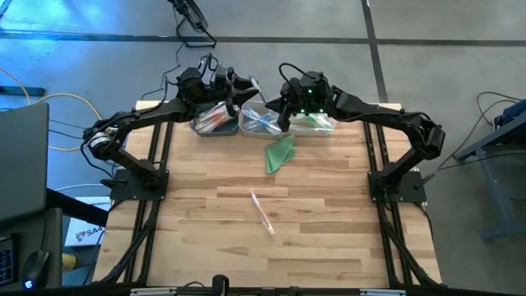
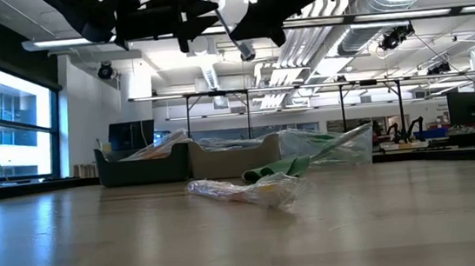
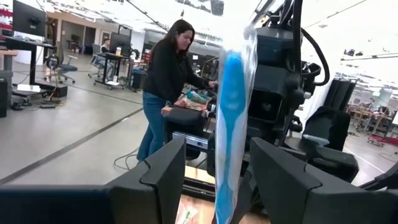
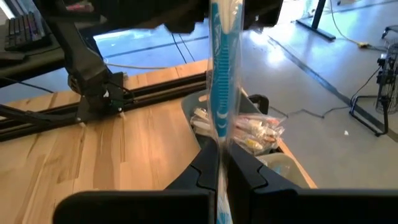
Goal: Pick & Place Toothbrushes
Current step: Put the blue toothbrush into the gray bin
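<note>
A blue toothbrush [image 3: 231,118] in a clear wrapper is held in the air between my two grippers, above the bins at the table's far edge. My right gripper [image 4: 221,149] is shut on it. My left gripper [image 3: 217,149] is open, with one finger on each side of the toothbrush, not touching it. In the high view the left gripper [image 1: 242,85] and the right gripper [image 1: 283,97] face each other. Another wrapped toothbrush [image 1: 261,210] lies flat on the middle of the table. My right gripper pinches the wrapped blue toothbrush between its two fingers [image 4: 239,171], over the wrapper [image 4: 221,134]. The toothbrush lies along the fingers and runs out past their tips toward my left gripper. It is lifted clear, high above the table [image 2: 232,33].
Three bins stand in a row at the far edge: one with pink-orange toothbrushes [image 1: 215,122], one with blue [image 1: 261,123], one with green [image 1: 314,123]. A folded green triangle [image 1: 279,154] lies just in front of them. A person [image 3: 166,81] stands beyond the table.
</note>
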You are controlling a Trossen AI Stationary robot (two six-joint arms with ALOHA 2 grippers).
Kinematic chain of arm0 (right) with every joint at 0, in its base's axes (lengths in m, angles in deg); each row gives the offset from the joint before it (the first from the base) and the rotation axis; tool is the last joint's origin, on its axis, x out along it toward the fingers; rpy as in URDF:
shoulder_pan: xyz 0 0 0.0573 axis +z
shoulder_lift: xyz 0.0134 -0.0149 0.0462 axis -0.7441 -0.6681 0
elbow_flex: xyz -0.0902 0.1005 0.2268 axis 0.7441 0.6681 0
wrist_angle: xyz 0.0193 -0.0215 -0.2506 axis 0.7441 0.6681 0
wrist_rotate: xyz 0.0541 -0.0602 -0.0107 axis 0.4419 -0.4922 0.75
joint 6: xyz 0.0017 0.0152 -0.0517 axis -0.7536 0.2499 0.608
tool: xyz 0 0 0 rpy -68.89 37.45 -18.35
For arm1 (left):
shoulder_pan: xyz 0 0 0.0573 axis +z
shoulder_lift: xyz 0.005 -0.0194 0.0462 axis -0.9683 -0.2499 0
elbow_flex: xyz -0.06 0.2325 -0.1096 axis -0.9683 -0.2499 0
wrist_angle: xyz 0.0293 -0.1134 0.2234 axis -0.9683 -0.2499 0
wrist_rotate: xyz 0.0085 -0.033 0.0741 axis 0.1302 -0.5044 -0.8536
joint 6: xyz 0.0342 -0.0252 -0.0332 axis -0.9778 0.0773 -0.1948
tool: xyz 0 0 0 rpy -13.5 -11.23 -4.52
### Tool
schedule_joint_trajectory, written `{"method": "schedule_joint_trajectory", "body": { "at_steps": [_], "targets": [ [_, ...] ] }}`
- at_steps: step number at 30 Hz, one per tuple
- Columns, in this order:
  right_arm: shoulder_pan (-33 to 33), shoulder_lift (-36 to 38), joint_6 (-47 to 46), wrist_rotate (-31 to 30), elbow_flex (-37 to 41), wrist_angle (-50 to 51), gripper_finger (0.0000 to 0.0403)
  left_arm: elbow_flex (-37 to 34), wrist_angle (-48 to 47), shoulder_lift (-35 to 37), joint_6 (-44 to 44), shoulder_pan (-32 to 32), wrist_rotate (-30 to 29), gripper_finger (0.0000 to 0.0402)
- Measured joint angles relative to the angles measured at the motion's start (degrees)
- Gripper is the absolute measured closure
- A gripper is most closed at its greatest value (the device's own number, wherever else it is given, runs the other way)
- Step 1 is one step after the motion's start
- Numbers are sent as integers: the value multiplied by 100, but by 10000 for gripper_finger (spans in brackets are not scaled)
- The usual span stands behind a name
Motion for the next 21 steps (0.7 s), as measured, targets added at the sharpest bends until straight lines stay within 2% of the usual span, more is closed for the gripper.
{"method": "schedule_joint_trajectory", "body": {
  "at_steps": [9,13,21],
  "targets": [
    [0,0,-42,40,0,-115,399,0,102,-11,-139,-276,-113,226],
    [1,0,-42,90,0,-115,399,0,222,-11,-171,-407,-431,227],
    [1,0,-61,87,0,-105,401,0,144,-13,-155,-402,-559,234]
  ]
}}
